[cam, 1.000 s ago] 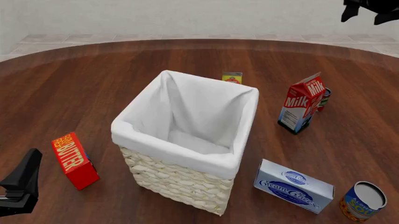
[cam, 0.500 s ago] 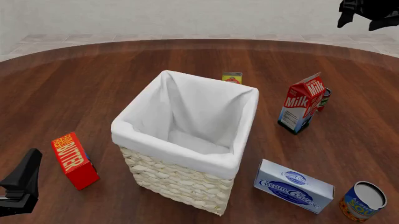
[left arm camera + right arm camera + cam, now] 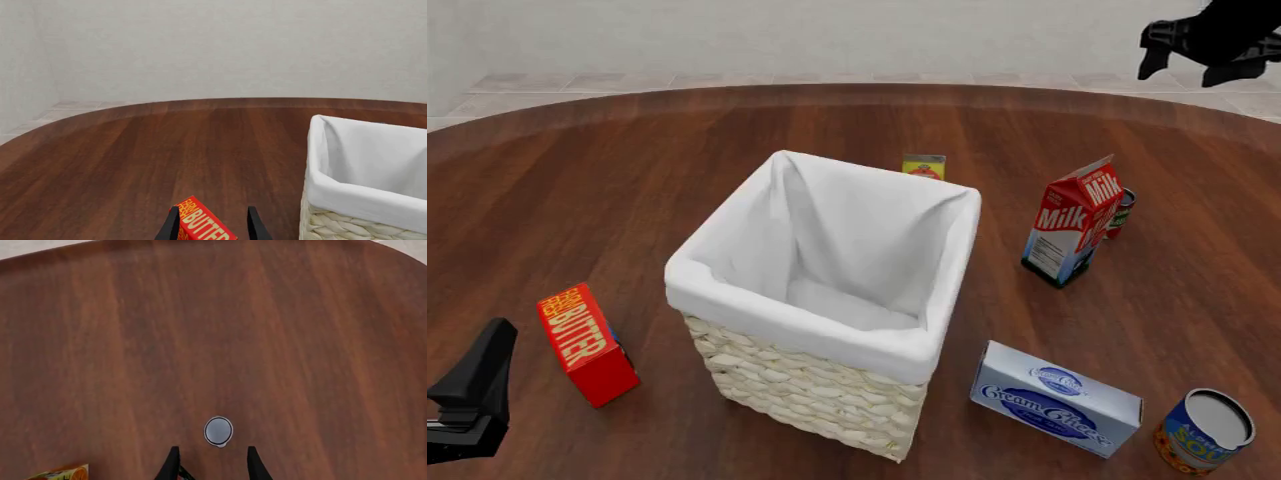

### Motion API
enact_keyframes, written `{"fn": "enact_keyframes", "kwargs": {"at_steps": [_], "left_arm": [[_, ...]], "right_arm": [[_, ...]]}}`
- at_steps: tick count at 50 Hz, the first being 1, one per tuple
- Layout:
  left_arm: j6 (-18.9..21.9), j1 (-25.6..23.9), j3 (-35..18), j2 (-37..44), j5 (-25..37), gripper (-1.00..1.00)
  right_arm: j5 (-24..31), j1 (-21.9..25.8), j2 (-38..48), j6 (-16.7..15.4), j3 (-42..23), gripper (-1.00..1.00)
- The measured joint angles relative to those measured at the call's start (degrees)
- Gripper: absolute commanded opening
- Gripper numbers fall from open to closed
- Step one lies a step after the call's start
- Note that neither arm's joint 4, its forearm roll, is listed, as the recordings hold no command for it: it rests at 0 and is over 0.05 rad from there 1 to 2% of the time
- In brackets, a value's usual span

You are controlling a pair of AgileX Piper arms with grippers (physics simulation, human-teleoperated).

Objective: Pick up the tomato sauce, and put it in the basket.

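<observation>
The right pincer [image 3: 209, 465] hangs high over the bench [image 3: 601, 190], fingers apart, gripping nothing. Far nearer the camera and leftward of it stands the basket [image 3: 814, 375], holding only its liner. The milk carton [image 3: 1074, 232] hides most of the tomato sauce [image 3: 218, 430], upright, directly beneath the pincer. The left pincer [image 3: 209, 227], open, faces the butter box [image 3: 587, 344].

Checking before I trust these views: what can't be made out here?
- Tomato sauce: front view, mostly hidden behind the milk carton.
- Small yellow box: front view, lower part behind the basket.
- Right claw: front view, cut by the top edge.
</observation>
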Motion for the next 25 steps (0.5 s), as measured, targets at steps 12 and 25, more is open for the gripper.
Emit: {"fn": "enact_keyframes", "kwargs": {"at_steps": [12, 25], "left_arm": [[0.0, 0.0, 0.0, 0.0, 0.0, 1.0], [0.0, 0.0, 0.0, 0.0, 0.0, 1.0]], "right_arm": [[-1.99, 1.14, -0.13, 0.73, 4.19, 1.0], [-4.2, 2.31, -0.81, 1.77, 9.22, 1.0]]}}
